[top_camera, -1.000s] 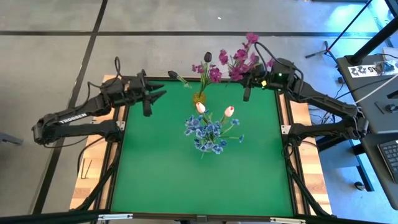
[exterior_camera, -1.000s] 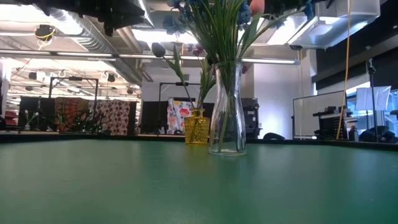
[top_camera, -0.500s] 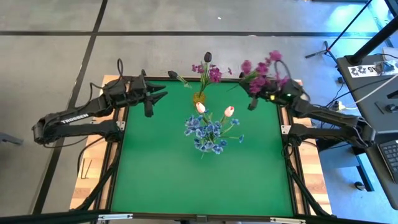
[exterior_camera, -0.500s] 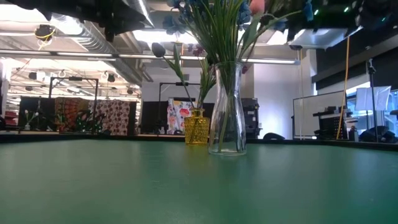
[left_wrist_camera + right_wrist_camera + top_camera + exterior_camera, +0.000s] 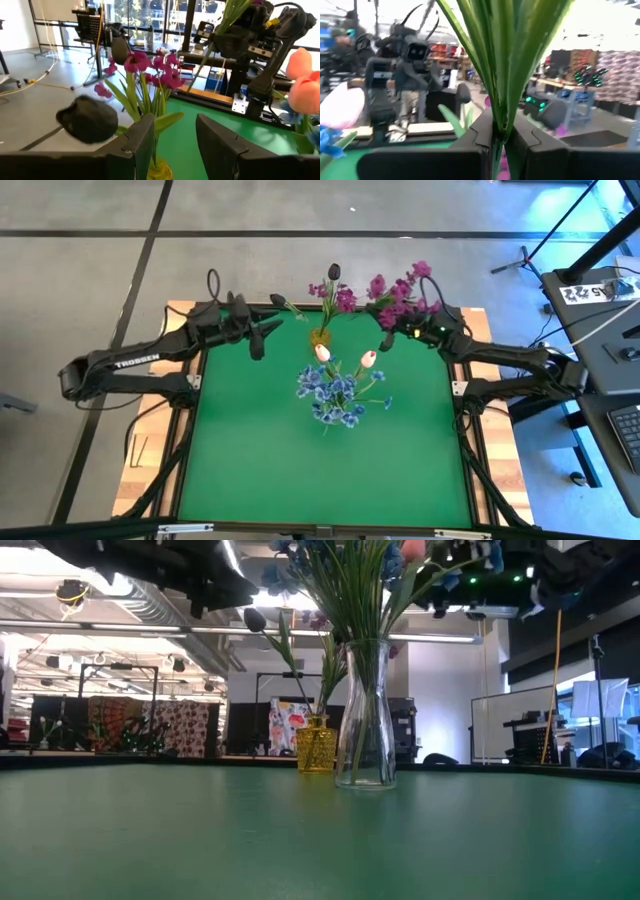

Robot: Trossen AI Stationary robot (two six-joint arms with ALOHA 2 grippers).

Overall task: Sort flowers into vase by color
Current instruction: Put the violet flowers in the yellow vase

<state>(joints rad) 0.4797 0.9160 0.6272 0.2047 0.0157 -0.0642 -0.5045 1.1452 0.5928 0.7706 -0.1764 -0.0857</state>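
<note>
A yellow vase (image 5: 320, 337) at the table's far edge holds magenta sprays (image 5: 145, 62) and dark tulip buds (image 5: 87, 119). Nearer the middle, a clear glass vase (image 5: 362, 710) holds blue sprays (image 5: 335, 395) and white-pink tulips (image 5: 368, 360). To the right of the yellow vase, my right gripper (image 5: 392, 333) is shut on a bunch of magenta flowers (image 5: 400, 288). On the vase's left, my left gripper (image 5: 262, 330) is open and points at it, with nothing between its fingers (image 5: 137, 145). My right gripper pinches the green stems (image 5: 498, 112) of the magenta bunch between its two fingers. The fingers come about level from the table's right side and lie across the stems. The stems rise upright above the fingers, blossoms on top, clear of the table. Their lower ends are hidden.
Green mat (image 5: 320, 470) covers the table, with free room on its near half. The two vases stand close together, the yellow one (image 5: 315, 745) just behind the clear one. Room stands and equipment lie beyond the far edge.
My right gripper has come down with the magenta bunch and tipped, staying about as far from the yellow vase; the blossoms now sit lower. My left gripper has moved toward the yellow vase and stayed open.
</note>
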